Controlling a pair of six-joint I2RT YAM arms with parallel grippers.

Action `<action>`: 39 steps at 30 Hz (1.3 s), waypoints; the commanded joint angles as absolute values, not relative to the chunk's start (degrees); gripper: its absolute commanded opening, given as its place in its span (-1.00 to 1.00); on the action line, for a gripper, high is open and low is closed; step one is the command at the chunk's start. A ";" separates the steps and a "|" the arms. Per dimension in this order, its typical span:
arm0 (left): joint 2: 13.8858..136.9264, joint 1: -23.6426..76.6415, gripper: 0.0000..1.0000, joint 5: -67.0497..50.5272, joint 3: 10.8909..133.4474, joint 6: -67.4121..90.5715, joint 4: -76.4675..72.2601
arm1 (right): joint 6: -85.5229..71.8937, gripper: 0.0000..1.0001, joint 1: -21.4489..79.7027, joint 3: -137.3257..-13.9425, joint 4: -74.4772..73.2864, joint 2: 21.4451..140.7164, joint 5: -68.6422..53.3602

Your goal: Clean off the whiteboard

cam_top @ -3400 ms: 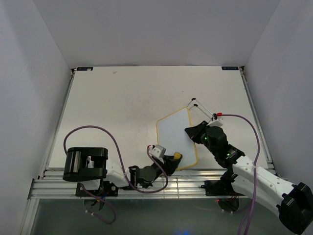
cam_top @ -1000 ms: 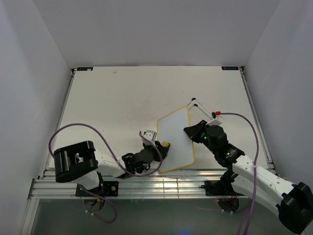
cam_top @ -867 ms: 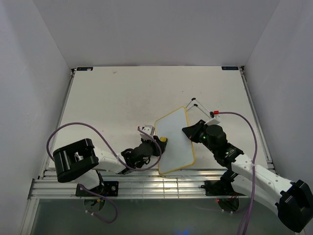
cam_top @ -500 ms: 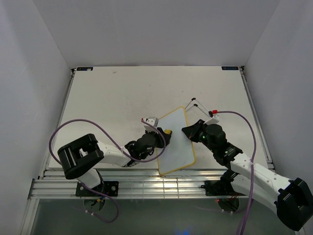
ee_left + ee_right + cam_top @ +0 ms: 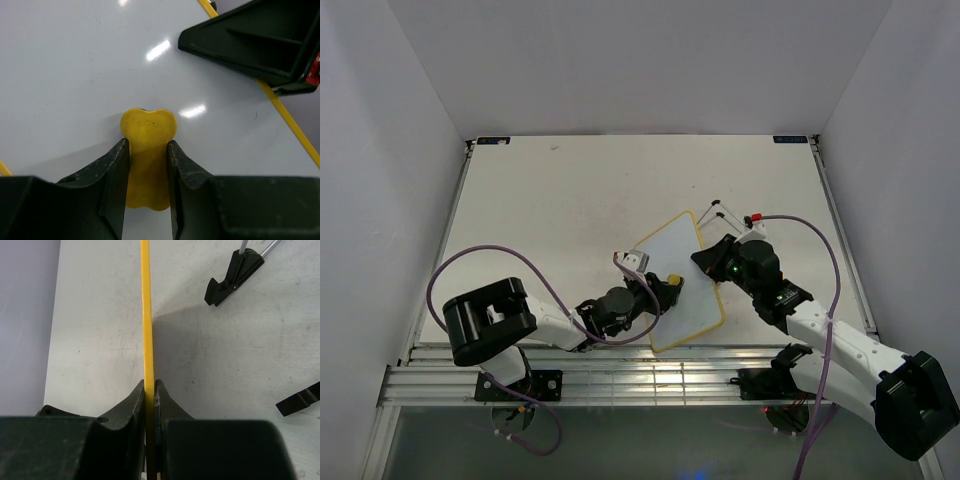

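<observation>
The whiteboard (image 5: 692,290), white with a thin yellow frame, is held tilted above the table near the front middle. Its face (image 5: 75,75) shows no writing. My right gripper (image 5: 705,262) is shut on the board's right edge; in the right wrist view the yellow frame (image 5: 145,315) runs edge-on between the fingers (image 5: 135,400). My left gripper (image 5: 670,287) is shut on the small yellow peanut-shaped eraser (image 5: 148,150), which presses on the board's face; it also shows in the top view (image 5: 674,280). The right gripper's black fingers (image 5: 260,40) show beyond the eraser.
A black-footed wire stand (image 5: 730,218) lies on the table behind the board, its feet visible in the right wrist view (image 5: 235,271). The table's right rail (image 5: 840,230) runs close to the right arm. Purple cables loop at the front edge (image 5: 490,262).
The left gripper with the eraser has swept across the board from its lower edge up and then rightward. The board has tilted and shifted slightly in the right gripper's hold.
</observation>
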State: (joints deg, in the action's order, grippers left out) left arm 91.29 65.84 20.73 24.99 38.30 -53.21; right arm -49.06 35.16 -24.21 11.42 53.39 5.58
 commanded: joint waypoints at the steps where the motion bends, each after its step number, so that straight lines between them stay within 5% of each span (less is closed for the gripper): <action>1: 91.93 68.90 -0.92 13.97 22.94 36.75 -52.29 | -48.78 -0.85 34.45 -27.86 13.27 53.70 2.81; 14: 101.68 80.76 -0.91 20.64 34.01 18.29 -48.60 | -51.94 -0.85 34.28 -28.65 14.85 54.58 -4.83; 39: 107.67 90.88 -0.90 25.57 33.93 14.50 -50.62 | -49.66 -0.85 31.82 -34.63 10.46 57.92 -7.73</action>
